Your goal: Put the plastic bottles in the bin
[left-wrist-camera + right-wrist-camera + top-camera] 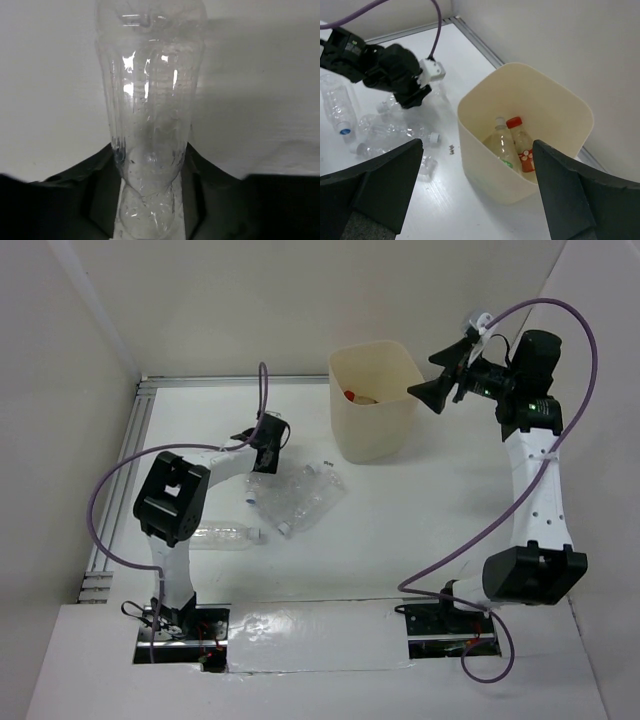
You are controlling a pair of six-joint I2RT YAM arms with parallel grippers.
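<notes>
The cream bin (pixel 372 405) stands at the back middle of the table. In the right wrist view the bin (pixel 485 165) holds a clear bottle with a white cap (pixel 501 142) and a red-capped, red-labelled bottle (pixel 522 147). My right gripper (pixel 440 375) is open and empty, held above the bin's right side (pixel 477 145). Several clear bottles (pixel 300 495) lie in a heap left of the bin. My left gripper (pixel 268 445) is at the heap's back edge. In its wrist view the gripper (pixel 150 200) is closed on the waist of a clear bottle (pixel 150 100).
One more clear bottle (pixel 222 535) lies apart beside the left arm's elbow. White walls close in the table at the left, back and right. A metal rail (pixel 130 450) runs along the left edge.
</notes>
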